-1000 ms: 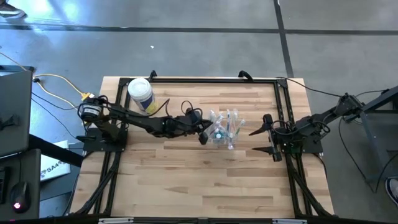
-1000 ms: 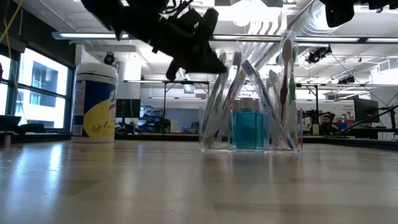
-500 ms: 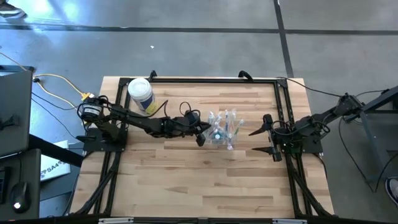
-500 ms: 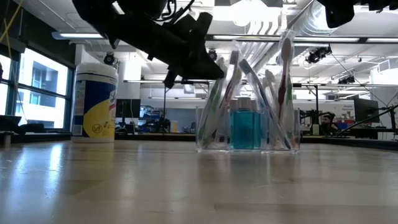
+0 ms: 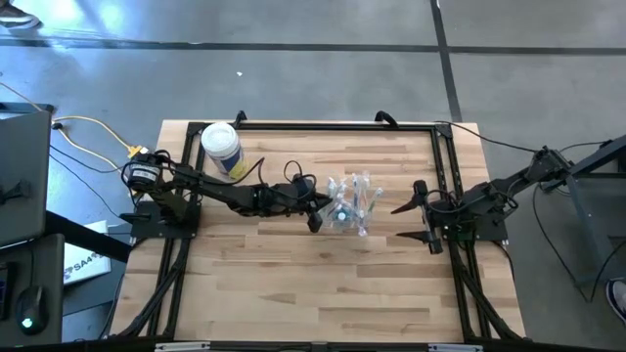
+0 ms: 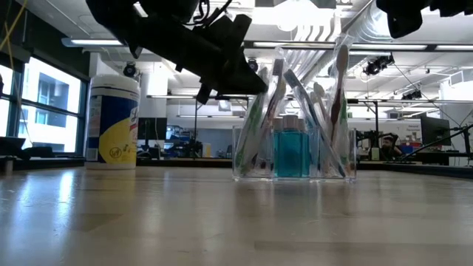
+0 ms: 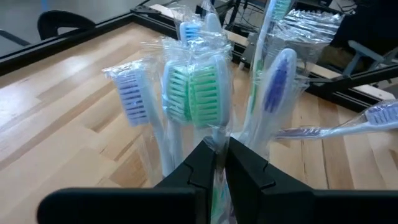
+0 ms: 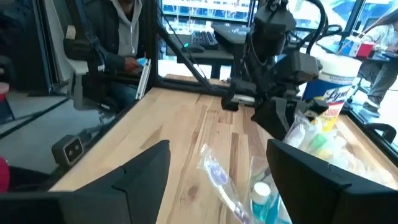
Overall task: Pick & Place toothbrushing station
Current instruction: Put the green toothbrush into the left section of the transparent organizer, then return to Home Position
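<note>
Wooden bench (image 5: pixel 293 284), toothbrushing station (image 5: pixel 350 203) sitting mid-bench near the far side. I've got the left tool (image 7: pixel 219 163) nearly closed among its toothbrush heads; grasp, lift and place remain. Right tool (image 5: pixel 411 222) waits wide open, empty, beside it.

Tub (image 5: pixel 221 149) (far corner) obstructs; front table (image 5: pixel 313 284) open.

Robotics lab: desks with monitors (image 6: pixel 432 131), concrete floor (image 5: pixel 313 68).
</note>
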Motion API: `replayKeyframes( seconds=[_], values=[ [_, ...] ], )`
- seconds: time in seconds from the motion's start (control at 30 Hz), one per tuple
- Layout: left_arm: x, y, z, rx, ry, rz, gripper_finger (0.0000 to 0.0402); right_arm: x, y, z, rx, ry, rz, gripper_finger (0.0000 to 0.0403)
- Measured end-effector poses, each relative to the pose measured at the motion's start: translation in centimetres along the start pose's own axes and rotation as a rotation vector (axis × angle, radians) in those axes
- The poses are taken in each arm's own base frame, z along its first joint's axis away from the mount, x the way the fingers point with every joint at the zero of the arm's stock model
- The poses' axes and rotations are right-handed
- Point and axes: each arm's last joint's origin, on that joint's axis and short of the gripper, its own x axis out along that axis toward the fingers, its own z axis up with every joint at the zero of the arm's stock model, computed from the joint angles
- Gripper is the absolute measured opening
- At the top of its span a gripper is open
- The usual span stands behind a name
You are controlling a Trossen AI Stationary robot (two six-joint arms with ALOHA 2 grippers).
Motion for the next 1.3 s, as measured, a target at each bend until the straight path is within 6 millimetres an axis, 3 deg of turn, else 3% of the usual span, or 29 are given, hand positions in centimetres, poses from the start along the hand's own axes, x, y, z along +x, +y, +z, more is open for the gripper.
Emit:
replayKeyframes(
  seconds=[1.0, 1.13, 1.3],
  values=[
    [-0.10, -0.23, -0.18, -0.023, 0.021, -0.028, 0.0037, -0.01, -0.01, -0.29, -0.012, 0.029, -0.004, 0.0260],
    [-0.11, -0.25, -0.28, -0.019, 0.031, -0.030, 0.0067, -0.01, -0.02, -0.29, 0.012, 0.029, -0.006, 0.0260],
    [-0.10, -0.21, -0.23, -0.018, 0.026, -0.027, 0.0136, -0.01, 0.00, -0.40, 0.010, 0.040, 0.000, 0.0260]
  ],
)
